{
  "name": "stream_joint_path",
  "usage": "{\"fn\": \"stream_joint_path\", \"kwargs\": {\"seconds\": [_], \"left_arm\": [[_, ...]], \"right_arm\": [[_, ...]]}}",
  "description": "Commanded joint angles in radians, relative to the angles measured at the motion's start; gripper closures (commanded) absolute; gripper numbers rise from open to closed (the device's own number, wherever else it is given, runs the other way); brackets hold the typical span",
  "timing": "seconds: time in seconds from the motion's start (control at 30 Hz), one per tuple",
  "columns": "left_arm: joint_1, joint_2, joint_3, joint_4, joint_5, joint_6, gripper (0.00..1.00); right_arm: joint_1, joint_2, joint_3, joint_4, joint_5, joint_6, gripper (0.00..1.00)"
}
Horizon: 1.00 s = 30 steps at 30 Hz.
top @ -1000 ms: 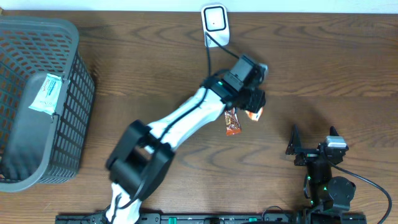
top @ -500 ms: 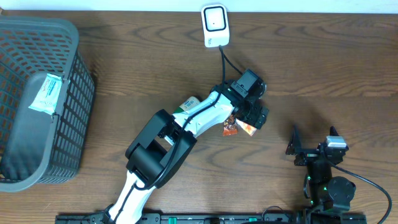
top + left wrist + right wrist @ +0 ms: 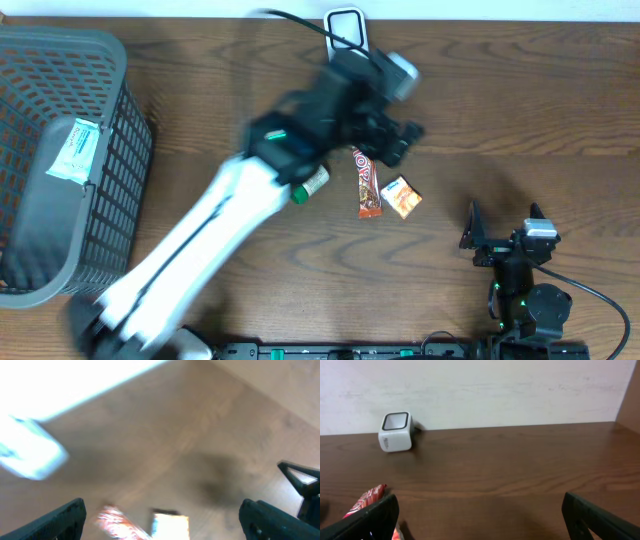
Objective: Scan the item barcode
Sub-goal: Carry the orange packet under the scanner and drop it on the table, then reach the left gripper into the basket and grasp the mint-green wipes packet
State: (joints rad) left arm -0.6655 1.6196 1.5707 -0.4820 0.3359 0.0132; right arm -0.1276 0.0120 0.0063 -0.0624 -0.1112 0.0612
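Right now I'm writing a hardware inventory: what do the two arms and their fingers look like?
Left arm: white shells, black joints, a green mark near the wrist. Right arm: mostly black, small green lights, a black cable trailing off. Fingers on both are black and tapered.

Even light; left wrist view smeared, glare top-left; left arm (image 3: pixel 200 225) blurred overhead.
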Motion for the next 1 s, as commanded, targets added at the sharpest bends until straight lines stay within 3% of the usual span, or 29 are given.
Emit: {"fn": "stream_joint_path", "kwargs": {"seconds": [0.0, 0.13, 0.2, 0.4, 0.53, 0.63, 0.97], "left_arm": [[0.127, -0.196, 0.006, -0.077, -0.262, 0.11, 0.02], [0.319, -0.305, 0.006, -0.129, -0.442, 0.093, 0.02], [0.465, -0.34, 0.006, -0.16, -0.49, 0.024, 0.02], [0.919, -0.343, 0.006, -0.289, -0.475, -0.265, 0.02], [1.117, -0.311, 0.0, -0.341, -0.475, -0.378, 0.02], [1.18, -0.272, -0.006, -0.339, -0.475, -0.318, 0.02], [1.197, -0.014, -0.01, -0.344, -0.475, 0.161, 0.02]], "right_arm": [[0.011, -0.005, -0.001, -0.003, 0.001, 0.013, 0.01], [0.011, -0.005, -0.001, -0.003, 0.001, 0.012, 0.01], [0.011, -0.005, -0.001, -0.003, 0.002, 0.013, 0.01], [0.011, -0.005, -0.001, -0.003, 0.001, 0.012, 0.01], [0.011, -0.005, -0.001, -0.003, 0.002, 0.013, 0.01], [0.011, -0.005, -0.001, -0.003, 0.001, 0.013, 0.01], [0.011, -0.005, -0.001, -0.003, 0.001, 0.013, 0.01]]}}
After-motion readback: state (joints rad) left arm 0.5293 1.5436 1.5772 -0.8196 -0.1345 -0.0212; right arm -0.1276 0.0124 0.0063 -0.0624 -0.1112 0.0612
